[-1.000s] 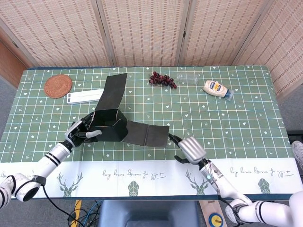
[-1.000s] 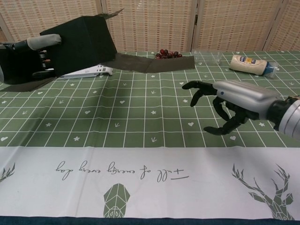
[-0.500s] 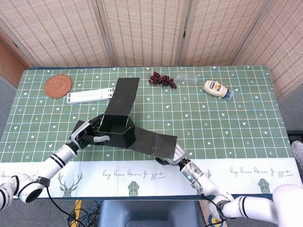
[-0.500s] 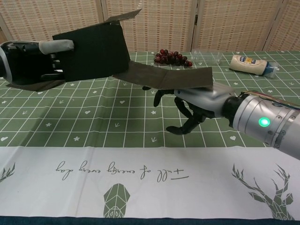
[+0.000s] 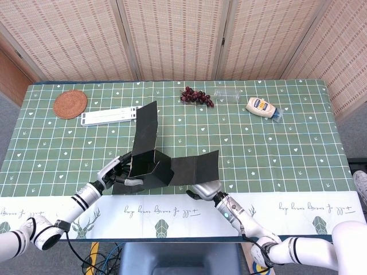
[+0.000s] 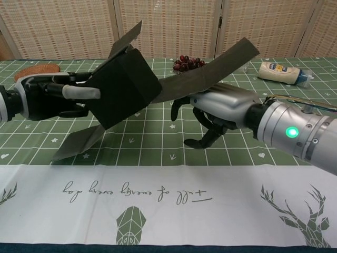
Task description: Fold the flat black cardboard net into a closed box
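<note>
Matte black cardboard net [image 5: 150, 164], half-formed into a cube, hangs above the green checked counter [image 5: 275, 149]. Left robot hand [image 6: 50, 98] grips it; right robot hand [image 6: 210, 113], fingers curled, props 1 long flap.

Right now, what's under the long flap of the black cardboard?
The right hand sits beneath the raised flap of the black cardboard net, its back against the flap. In the head view the hand shows past the flap's edge.

Table [image 5: 298, 149]: coaster [image 5: 70, 104], grapes [image 5: 196, 96], perhaps mayonnaise [image 5: 262, 107].
</note>
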`<state>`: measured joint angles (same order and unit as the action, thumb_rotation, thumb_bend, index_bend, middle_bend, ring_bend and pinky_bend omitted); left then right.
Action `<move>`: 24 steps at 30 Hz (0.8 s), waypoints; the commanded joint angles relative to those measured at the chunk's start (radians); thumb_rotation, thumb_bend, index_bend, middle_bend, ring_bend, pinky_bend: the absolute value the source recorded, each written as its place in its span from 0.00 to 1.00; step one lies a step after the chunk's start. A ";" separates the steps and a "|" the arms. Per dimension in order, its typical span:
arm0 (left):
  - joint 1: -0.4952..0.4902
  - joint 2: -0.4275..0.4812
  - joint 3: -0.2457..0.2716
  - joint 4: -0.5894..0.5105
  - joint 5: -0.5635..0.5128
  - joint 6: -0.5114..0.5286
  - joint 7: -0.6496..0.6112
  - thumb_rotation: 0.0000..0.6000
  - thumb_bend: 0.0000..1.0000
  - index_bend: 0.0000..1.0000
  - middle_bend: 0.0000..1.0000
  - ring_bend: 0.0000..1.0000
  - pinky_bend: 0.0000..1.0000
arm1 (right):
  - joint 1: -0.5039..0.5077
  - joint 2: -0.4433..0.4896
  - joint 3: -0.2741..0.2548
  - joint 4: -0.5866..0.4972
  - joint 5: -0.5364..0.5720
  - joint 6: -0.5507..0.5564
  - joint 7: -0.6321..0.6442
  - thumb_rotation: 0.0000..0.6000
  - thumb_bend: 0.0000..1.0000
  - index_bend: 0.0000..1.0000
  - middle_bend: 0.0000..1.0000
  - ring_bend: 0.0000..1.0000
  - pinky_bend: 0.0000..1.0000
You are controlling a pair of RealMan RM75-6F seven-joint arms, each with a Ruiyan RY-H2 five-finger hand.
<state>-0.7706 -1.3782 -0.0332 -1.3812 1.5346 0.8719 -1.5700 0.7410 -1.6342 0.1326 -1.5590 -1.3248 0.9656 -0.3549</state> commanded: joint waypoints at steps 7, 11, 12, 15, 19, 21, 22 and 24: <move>-0.012 -0.021 0.013 0.047 0.013 -0.008 0.090 1.00 0.13 0.21 0.26 0.65 0.95 | 0.019 0.057 -0.009 -0.024 0.036 -0.029 -0.115 1.00 0.35 0.09 0.31 0.76 1.00; -0.014 -0.026 0.006 0.043 -0.005 -0.017 0.138 1.00 0.13 0.22 0.26 0.65 0.95 | 0.023 0.088 -0.004 -0.054 0.049 -0.022 -0.157 1.00 0.35 0.10 0.31 0.76 1.00; -0.015 -0.027 0.004 0.041 -0.011 -0.020 0.151 1.00 0.13 0.22 0.26 0.65 0.95 | 0.023 0.096 -0.003 -0.064 0.054 -0.019 -0.163 1.00 0.35 0.10 0.31 0.76 1.00; -0.018 -0.031 0.001 0.040 -0.021 -0.033 0.187 1.00 0.13 0.23 0.26 0.65 0.95 | 0.025 0.115 -0.006 -0.083 0.064 -0.021 -0.183 1.00 0.35 0.10 0.32 0.76 1.00; -0.024 -0.035 -0.004 0.035 -0.036 -0.049 0.243 1.00 0.13 0.23 0.26 0.65 0.95 | 0.035 0.133 -0.016 -0.103 0.071 -0.028 -0.231 1.00 0.35 0.10 0.32 0.76 1.00; -0.027 -0.036 -0.007 0.028 -0.044 -0.058 0.274 1.00 0.13 0.23 0.26 0.65 0.95 | 0.042 0.141 -0.019 -0.114 0.078 -0.032 -0.257 1.00 0.35 0.10 0.32 0.76 1.00; -0.028 -0.035 -0.009 0.024 -0.048 -0.063 0.285 1.00 0.13 0.23 0.26 0.65 0.95 | 0.046 0.143 -0.019 -0.119 0.082 -0.034 -0.267 1.00 0.35 0.10 0.32 0.76 1.00; -0.032 -0.034 -0.015 0.013 -0.060 -0.075 0.311 1.00 0.13 0.23 0.26 0.65 0.95 | 0.053 0.148 -0.019 -0.130 0.094 -0.038 -0.294 1.00 0.35 0.10 0.32 0.76 1.00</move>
<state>-0.7983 -1.4123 -0.0423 -1.3586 1.4857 0.8083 -1.2774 0.7861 -1.4928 0.1152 -1.6781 -1.2415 0.9323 -0.6303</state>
